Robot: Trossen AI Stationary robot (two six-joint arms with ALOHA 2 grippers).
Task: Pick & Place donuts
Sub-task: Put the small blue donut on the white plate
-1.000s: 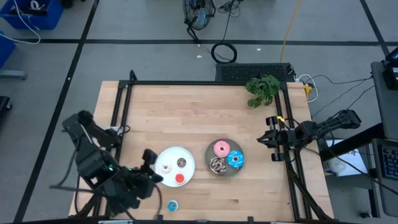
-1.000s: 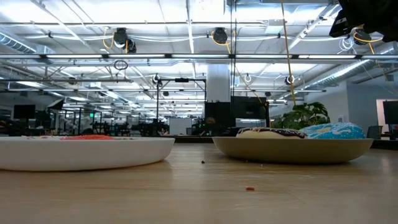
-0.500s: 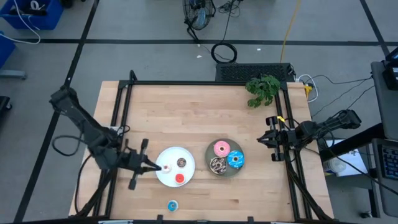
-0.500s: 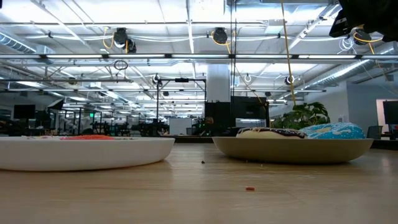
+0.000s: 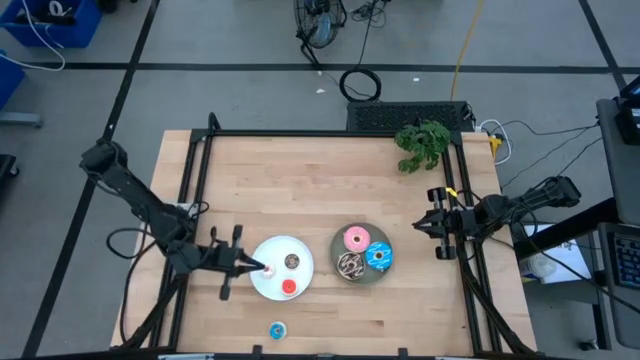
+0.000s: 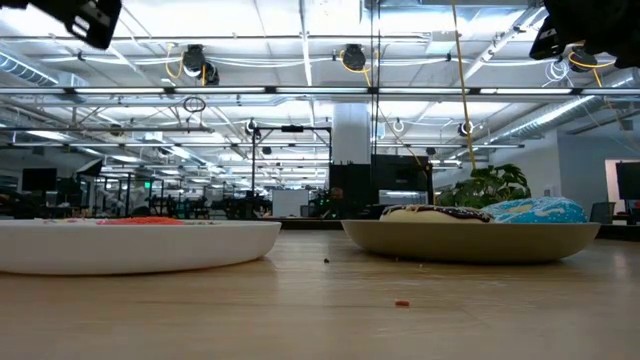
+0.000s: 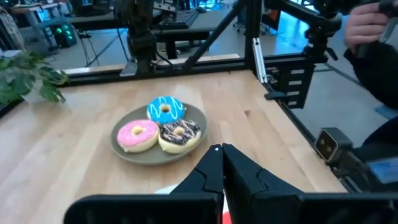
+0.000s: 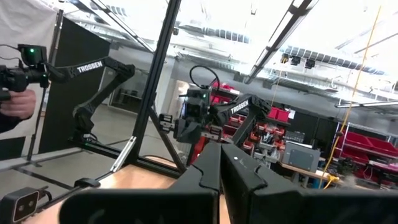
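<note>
On the round white plate (image 5: 300,275) lie a mini brown donut (image 5: 291,261), a mini red donut (image 5: 289,288) and a mini white one (image 5: 268,270). A mini blue donut (image 5: 277,330) lies on the table near the near edge. The grey plate (image 5: 362,275) carries the pink donut (image 5: 355,239), the blue donut (image 5: 379,256) and the sprinkled chocolate donut (image 5: 349,265); the left wrist view shows them too, on the grey plate (image 7: 134,155). My left gripper (image 5: 258,266) (image 7: 221,149) is shut and hovers over the white plate's left rim, well above it (image 6: 80,15). My right gripper (image 5: 422,226) (image 8: 221,146) waits shut at the table's right edge.
A green toy plant (image 5: 422,143) sits at the far right corner. A black frame (image 5: 200,160) runs along the table's left, far and right edges. Bare wood lies between the plates and the far edge. A person's hand (image 7: 367,25) shows beyond the table.
My left arm has unfolded from the table's near left corner, its elbow swinging out to the far left. Its gripper has moved a little toward the far edge, over the white plate's left rim, and has come into the low view from above. The donuts have stayed put.
</note>
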